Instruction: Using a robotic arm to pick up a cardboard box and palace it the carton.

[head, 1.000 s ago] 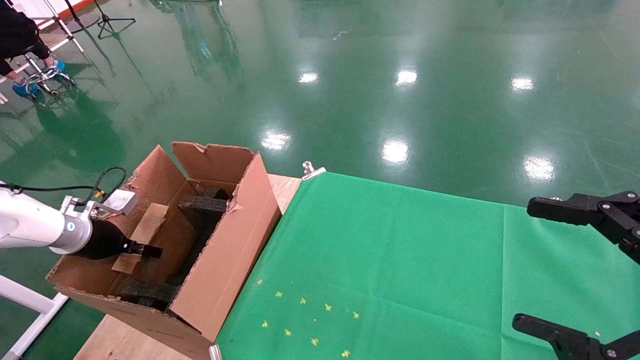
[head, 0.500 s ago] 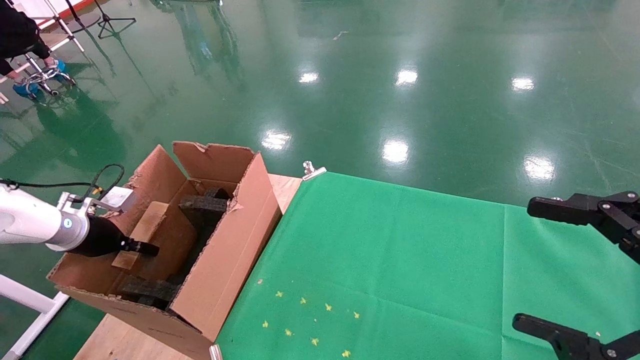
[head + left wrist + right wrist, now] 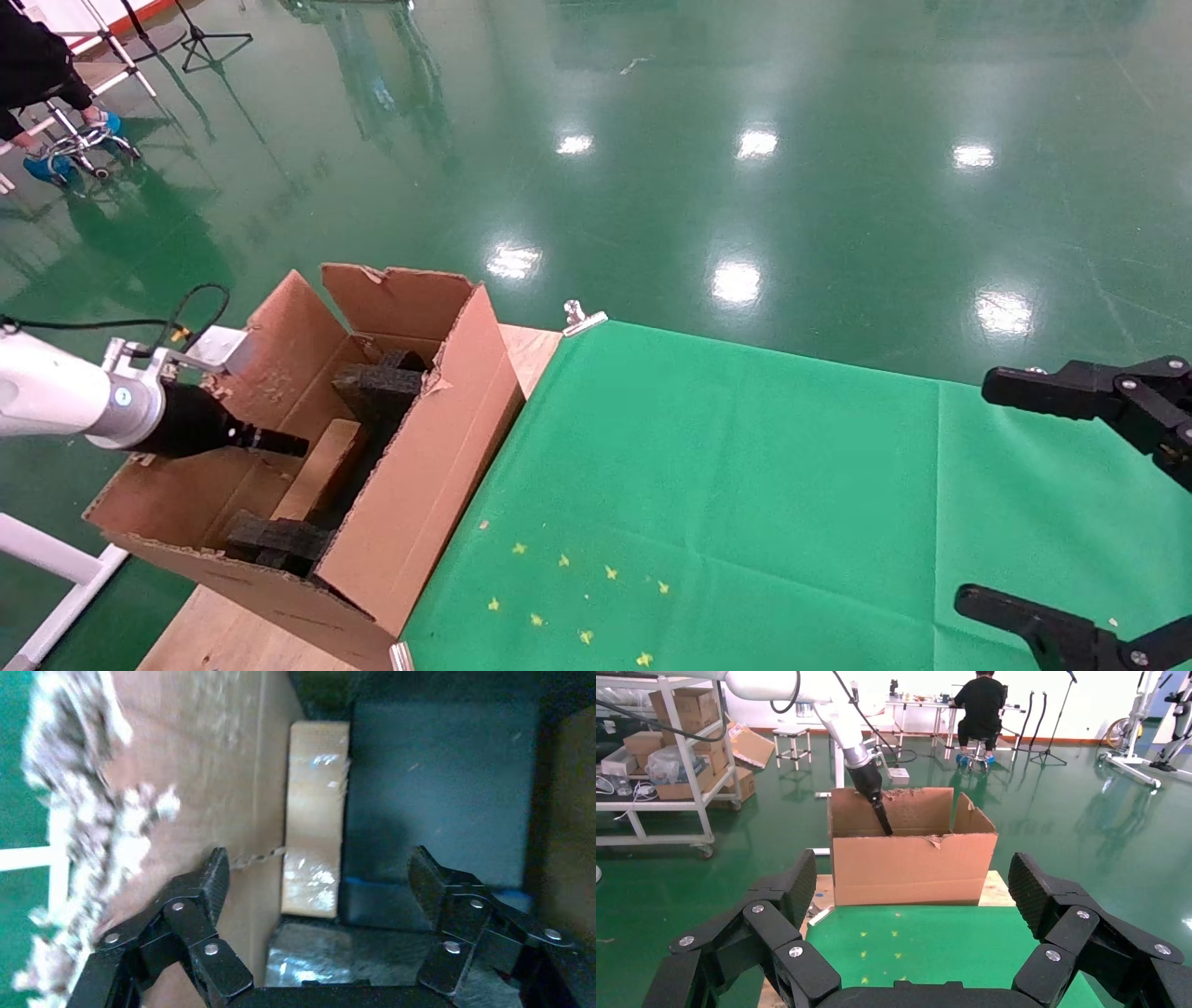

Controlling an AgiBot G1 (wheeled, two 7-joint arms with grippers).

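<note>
My left gripper [image 3: 284, 445] hangs inside the carton [image 3: 410, 522], with its two black fingers spread wide apart and nothing between them; the left wrist view shows this clearly. The small cardboard box [image 3: 319, 471] lies below it on the bottom of the carton, leaning a little against the black foam blocks [image 3: 377, 384] (one more foam piece [image 3: 275, 540] is at the near end). I judge that the box rests there because the free slot between the carton wall and the foam is narrow, so it could only go in on its long side.

In the left wrist view the cardboard box [image 3: 314, 818] sits well apart from my fingertips [image 3: 214, 874], beside the dark foam [image 3: 436, 790]. My gripper is open because the placing seems finished. What remains, I think, is to lift out straight, so I do not catch the ragged flap.

My right gripper [image 3: 1071, 503] is parked over the green cloth [image 3: 726, 485], open and empty.
</note>
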